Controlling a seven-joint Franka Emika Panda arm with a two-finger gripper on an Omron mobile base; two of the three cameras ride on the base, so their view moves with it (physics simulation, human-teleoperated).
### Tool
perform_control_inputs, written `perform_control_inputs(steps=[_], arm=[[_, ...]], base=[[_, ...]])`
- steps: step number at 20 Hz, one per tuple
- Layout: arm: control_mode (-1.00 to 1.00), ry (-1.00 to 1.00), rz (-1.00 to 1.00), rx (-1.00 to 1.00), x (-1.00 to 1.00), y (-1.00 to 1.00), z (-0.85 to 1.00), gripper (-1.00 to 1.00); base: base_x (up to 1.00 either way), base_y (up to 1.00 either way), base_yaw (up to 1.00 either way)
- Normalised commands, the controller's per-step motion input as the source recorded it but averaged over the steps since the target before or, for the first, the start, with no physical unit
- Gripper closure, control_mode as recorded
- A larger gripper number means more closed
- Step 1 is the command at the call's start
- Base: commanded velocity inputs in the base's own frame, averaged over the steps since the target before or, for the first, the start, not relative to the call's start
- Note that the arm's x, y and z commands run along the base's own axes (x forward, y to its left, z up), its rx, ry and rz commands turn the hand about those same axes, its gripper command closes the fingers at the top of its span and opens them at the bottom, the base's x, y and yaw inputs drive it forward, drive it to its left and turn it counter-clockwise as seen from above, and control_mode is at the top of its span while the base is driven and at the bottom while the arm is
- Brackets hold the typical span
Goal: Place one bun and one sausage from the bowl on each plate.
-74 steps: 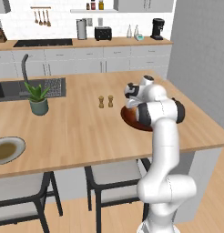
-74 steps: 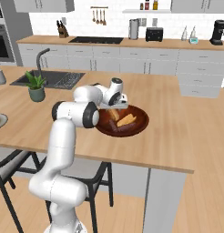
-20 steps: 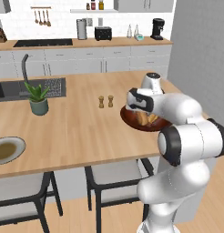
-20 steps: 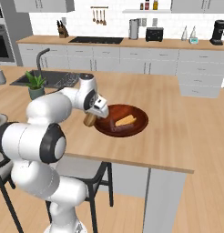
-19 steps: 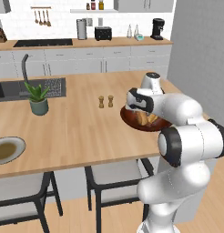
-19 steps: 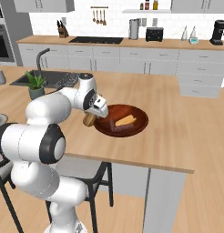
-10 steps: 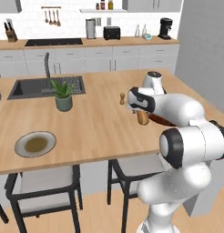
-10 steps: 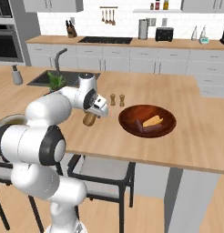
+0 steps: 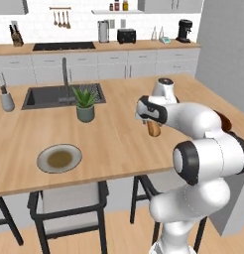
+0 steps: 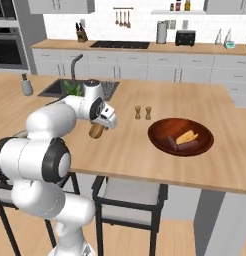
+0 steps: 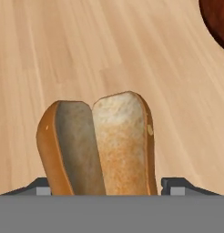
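One plate, pale grey with an olive centre, lay at the far left of the wooden island counter as I watched the left base view, with a potted plant behind it beside the sink. Further right, the gripper hung just above the countertop with a bun pinched between its spread fingers, the bun pointing down at the wood. My hand view showed that bun split lengthwise, its pale crumb facing the camera, filling the gap between the two dark fingertips. From the right base view, the gripper sat left of two small shakers, and well to their right rested the dark wooden bowl, holding another bun and dark sausages beside it.
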Motion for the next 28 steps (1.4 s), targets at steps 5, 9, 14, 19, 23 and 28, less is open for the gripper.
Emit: perform_control_inputs(steps=[5, 9, 14, 19, 23, 28], arm=[[1.00, 0.00, 0.00, 0.00, 0.00, 0.00, 0.00, 1.00], [-1.00, 0.00, 0.00, 0.00, 0.00, 0.00, 0.00, 1.00], [-1.00, 0.05, 0.07, -0.06, -0.01, 0.86, -0.03, 1.00], [-1.00, 0.12, 0.18, -0.03, 0.02, 1.00, -0.29, 1.00], [-1.00, 0.16, 0.18, 0.00, 0.02, 1.00, -0.07, 1.00], [-1.00, 0.11, 0.16, 0.00, -0.06, 1.00, 0.00, 1.00]], base=[[0.60, -0.10, -0.03], [0.27, -0.01, 0.00], [0.00, 0.00, 0.00], [0.00, 0.00, 0.00], [0.00, 0.00, 0.00], [0.00, 0.00, 0.00]])
